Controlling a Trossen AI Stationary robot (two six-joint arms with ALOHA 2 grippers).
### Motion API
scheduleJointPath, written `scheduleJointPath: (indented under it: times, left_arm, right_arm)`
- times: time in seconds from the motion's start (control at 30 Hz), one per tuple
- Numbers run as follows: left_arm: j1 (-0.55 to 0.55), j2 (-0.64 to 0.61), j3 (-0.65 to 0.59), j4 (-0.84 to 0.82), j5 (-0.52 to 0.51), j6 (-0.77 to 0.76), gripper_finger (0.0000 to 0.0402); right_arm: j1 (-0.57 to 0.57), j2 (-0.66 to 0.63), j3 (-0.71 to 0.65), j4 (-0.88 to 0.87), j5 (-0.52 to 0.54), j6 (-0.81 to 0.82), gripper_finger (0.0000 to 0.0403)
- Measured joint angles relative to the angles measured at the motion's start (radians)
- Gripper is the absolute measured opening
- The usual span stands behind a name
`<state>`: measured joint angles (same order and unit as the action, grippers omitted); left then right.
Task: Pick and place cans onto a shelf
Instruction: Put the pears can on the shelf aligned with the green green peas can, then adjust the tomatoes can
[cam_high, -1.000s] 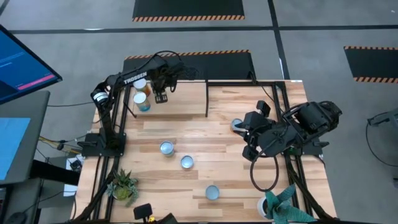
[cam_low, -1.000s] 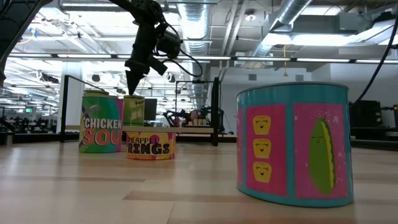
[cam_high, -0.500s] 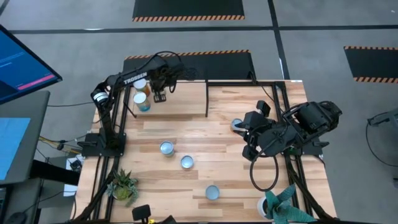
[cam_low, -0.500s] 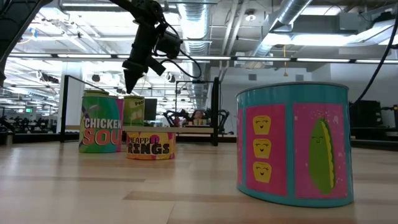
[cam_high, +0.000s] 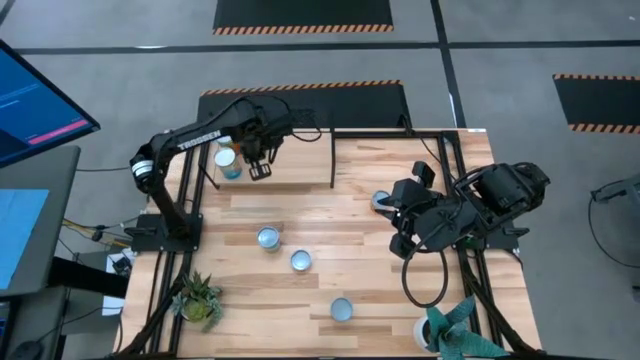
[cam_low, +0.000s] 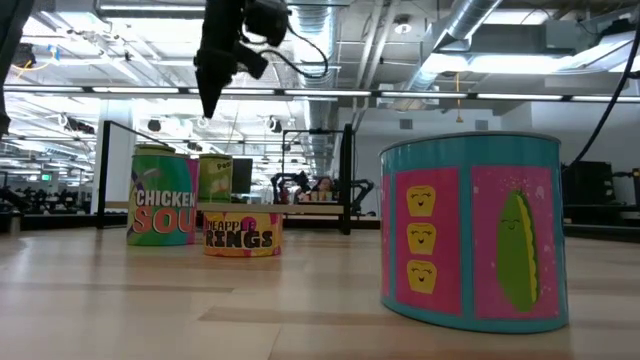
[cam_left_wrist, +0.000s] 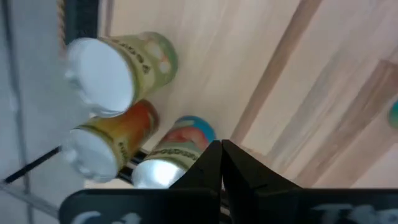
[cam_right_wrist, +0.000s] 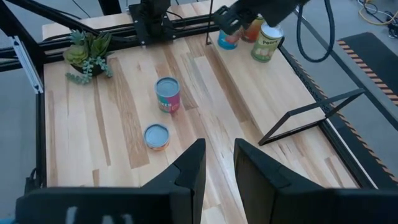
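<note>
Three cans stand at the left end of the shelf (cam_high: 300, 160). In the left wrist view they are a green can (cam_left_wrist: 118, 71), an orange can (cam_left_wrist: 112, 146) and a blue can (cam_left_wrist: 168, 165). My left gripper (cam_high: 258, 165) is shut and empty. It points down, above and just right of these cans (cam_high: 228, 163), and shows high in the low view (cam_low: 210, 100). Three more cans (cam_high: 268, 238) (cam_high: 301, 261) (cam_high: 341, 309) stand on the tabletop. A fourth can (cam_high: 382, 200) stands by the right arm. My right gripper (cam_high: 403, 232) waits open and empty at the table's right side.
The shelf's thin black frame (cam_high: 333, 160) rises at the shelf's ends, and a leg shows in the right wrist view (cam_right_wrist: 305, 118). Potted plants stand at the near left (cam_high: 197, 298) and near right (cam_high: 450, 330) corners. Bare tabletop lies between the loose cans and the shelf.
My left gripper has gone up from just above the cans on the shelf, staying shut and pointing down. The left arm's elbow has swung out toward the table's left edge. The cans have stayed in place.
</note>
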<state>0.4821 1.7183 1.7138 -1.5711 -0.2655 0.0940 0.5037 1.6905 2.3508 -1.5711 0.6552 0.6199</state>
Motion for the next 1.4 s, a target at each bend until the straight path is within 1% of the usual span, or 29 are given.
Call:
scheduleJointPath:
  times: [0.07,0.13,0.27,0.37,0.5,0.63,0.7,0.77,0.9,1.4]
  left_arm:
    - [-0.015,-0.021,-0.007,0.0,-0.029,-0.01,0.0001]
    - [-0.026,-0.039,-0.039,0.001,-0.039,-0.012,0.0001]
    - [-0.031,-0.084,-0.167,0.015,-0.075,0.018,0.0001]
    - [-0.016,-0.127,-0.264,0.089,-0.078,0.037,0.0001]
    - [0.008,-0.178,-0.378,0.214,-0.072,0.046,0.0001]
    - [0.035,-0.189,-0.469,0.318,-0.072,0.064,0.0001]
    - [0.047,-0.189,-0.5,0.345,-0.083,0.079,0.0001]
    - [0.051,-0.189,-0.521,0.363,-0.102,0.081,0.0001]
    - [0.05,-0.189,-0.525,0.345,-0.139,0.079,0.0001]
    - [0.05,-0.189,-0.525,0.296,-0.141,0.071,0.0001]
  right_arm:
    - [0.001,0.0,0.0,0.0,0.0,0.002,0.0106]
    - [0.01,-0.001,-0.011,0.001,0.001,0.017,0.0106]
    - [0.025,0.001,-0.063,-0.001,0.0,0.033,0.0106]
    - [0.032,0.001,-0.097,-0.001,0.0,0.034,0.0106]
    - [0.027,0.0,-0.107,0.0,0.0,0.035,0.0106]
    - [0.016,0.0,-0.112,0.0,0.0,0.043,0.0106]
    - [0.016,0.0,-0.112,0.0,0.001,0.045,0.0106]
    - [0.016,0.0,-0.112,0.0,0.001,0.047,0.0106]
    - [0.016,0.0,-0.112,0.0,0.0,0.054,0.0106]
    - [0.016,0.0,-0.112,0.0,0.0,0.054,0.0106]
